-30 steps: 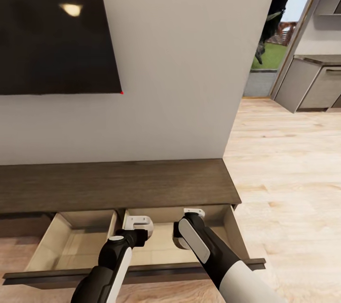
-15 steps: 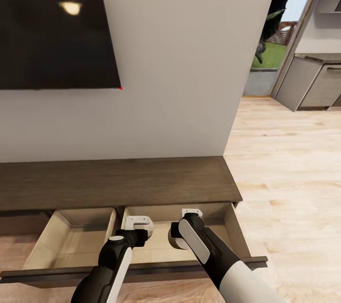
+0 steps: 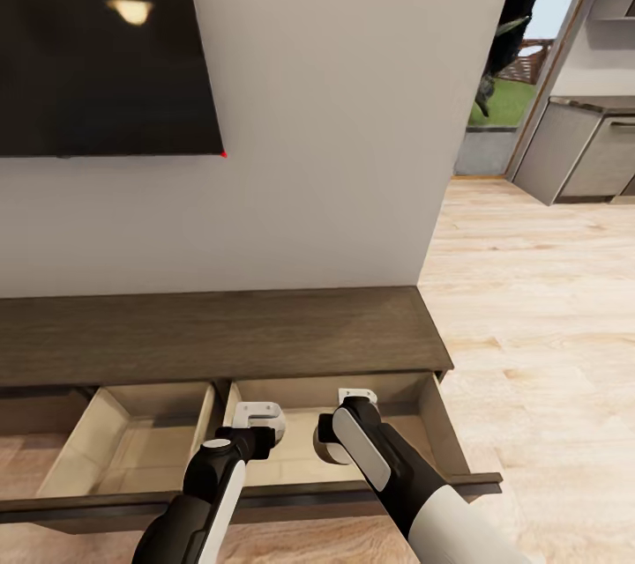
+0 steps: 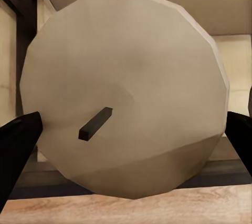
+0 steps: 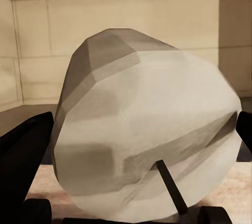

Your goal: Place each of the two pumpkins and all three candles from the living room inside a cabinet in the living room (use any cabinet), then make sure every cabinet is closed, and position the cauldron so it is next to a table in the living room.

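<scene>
Head view: my left gripper (image 3: 258, 412) and right gripper (image 3: 356, 396) each hold a pale candle (image 4: 126, 92) over the open cabinet (image 3: 220, 335) drawer, low in frame; black screen (image 3: 97, 44) upper left.

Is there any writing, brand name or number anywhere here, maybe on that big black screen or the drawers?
None can be read: the black screen is blank apart from reflected lights, and the cabinet and both candles bear no print.

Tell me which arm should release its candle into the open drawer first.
Probably right: the right gripper holds its pale faceted candle deeper over the beige drawer; the left gripper sits by the divider.
</scene>
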Robot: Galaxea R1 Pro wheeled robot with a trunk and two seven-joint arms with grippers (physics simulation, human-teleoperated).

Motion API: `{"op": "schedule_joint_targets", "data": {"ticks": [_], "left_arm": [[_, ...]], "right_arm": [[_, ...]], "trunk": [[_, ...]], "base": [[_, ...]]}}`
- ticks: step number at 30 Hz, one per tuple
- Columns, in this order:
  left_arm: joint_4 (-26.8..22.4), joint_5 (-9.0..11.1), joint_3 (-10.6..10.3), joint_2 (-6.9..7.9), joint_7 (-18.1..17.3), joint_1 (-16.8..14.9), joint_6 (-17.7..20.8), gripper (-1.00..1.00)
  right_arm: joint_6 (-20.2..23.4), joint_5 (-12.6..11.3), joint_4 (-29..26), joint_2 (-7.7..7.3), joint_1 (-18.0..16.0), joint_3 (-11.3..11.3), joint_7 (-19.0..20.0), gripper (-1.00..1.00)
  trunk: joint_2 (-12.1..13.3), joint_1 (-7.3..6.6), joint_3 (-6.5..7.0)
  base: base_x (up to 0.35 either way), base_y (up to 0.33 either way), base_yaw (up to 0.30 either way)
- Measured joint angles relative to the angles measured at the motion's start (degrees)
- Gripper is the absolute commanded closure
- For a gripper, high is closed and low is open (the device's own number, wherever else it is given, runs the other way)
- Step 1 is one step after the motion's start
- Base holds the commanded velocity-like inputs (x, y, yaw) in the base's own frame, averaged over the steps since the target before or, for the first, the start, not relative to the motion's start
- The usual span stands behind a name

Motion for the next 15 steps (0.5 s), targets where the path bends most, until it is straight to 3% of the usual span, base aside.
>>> {"op": "schedule_joint_targets", "data": {"ticks": [15], "left_arm": [[0.00, 0.00, 0.00, 0.00, 0.00, 0.00, 0.02, 1.00]], "right_arm": [[-0.04, 0.06, 0.02, 0.00, 0.00, -0.02, 0.00, 1.00]], "trunk": [[-6.02, 3.29, -2.69]], "base": [[0.000, 0.000, 0.000]]}}
